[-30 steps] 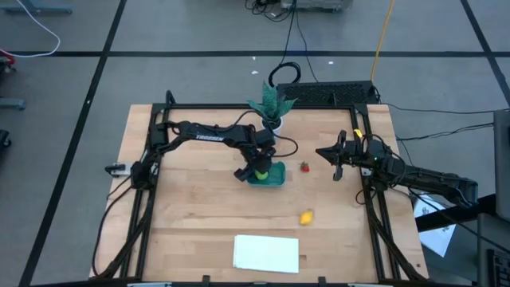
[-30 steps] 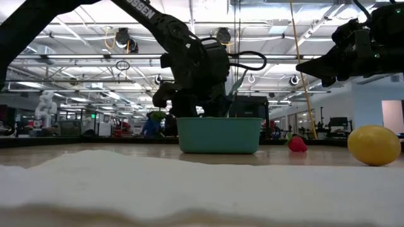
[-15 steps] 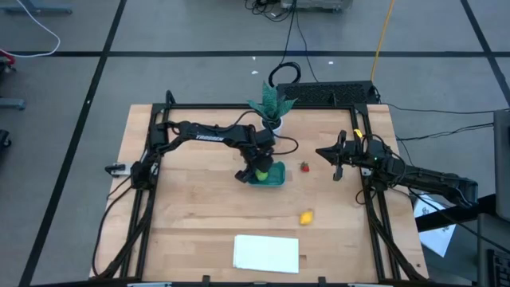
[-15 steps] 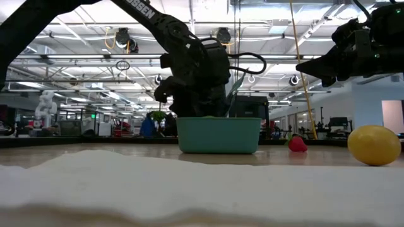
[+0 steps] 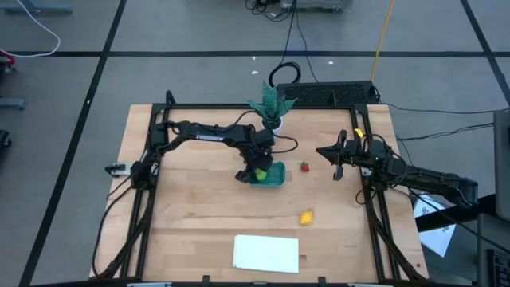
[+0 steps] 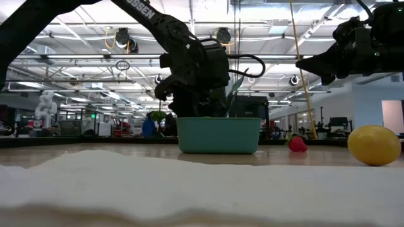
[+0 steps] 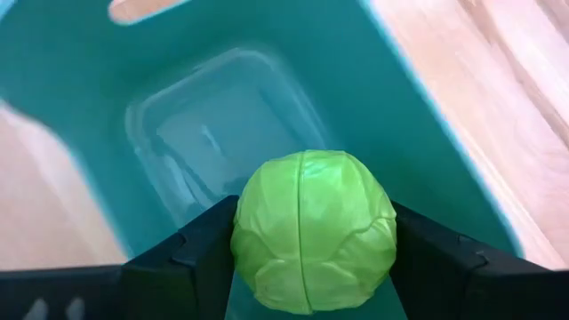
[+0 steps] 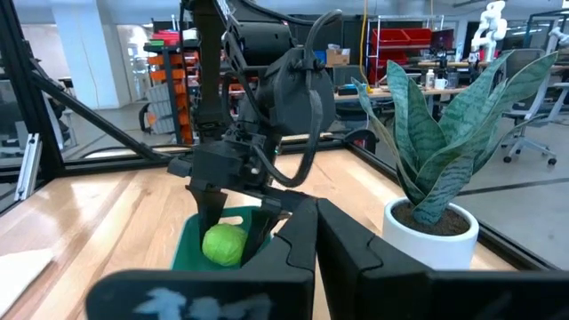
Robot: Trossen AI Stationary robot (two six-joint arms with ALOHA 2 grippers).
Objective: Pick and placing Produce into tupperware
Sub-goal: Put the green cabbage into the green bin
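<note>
My left gripper (image 5: 257, 172) hangs over the teal-blue tupperware (image 5: 273, 174) (image 6: 219, 135) near the table's middle, shut on the round lime-green fruit (image 7: 313, 231) (image 8: 223, 244). The tiny red fruit (image 5: 304, 167) (image 6: 297, 144) lies on the wood just right of the tupperware. Nearer the table's near edge rests the yellow lemon-like fruit (image 5: 306, 216) (image 6: 374, 144). My right gripper (image 5: 323, 151) waits shut above the table's right part, pointing toward the tupperware. My left gripper pinches the lime-green fruit between its two fingers (image 7: 200, 258), one on each opposite side of the ball (image 7: 253, 236). The fingers come from above, pointing down. The fruit hangs over the tupperware's floor (image 7: 222, 133), about level with its rim.
A potted plant in a white pot (image 5: 272, 108) (image 8: 431, 227) stands just beyond the tupperware. A flat white sheet (image 5: 266, 253) lies at the near edge. Black frame rails (image 5: 370, 199) run along the table's left, right and far sides. Bare wood shows left of the tupperware.
My left gripper has turned slightly with the lime-green fruit over the tupperware, staying shut on it. My right arm has kept still.
</note>
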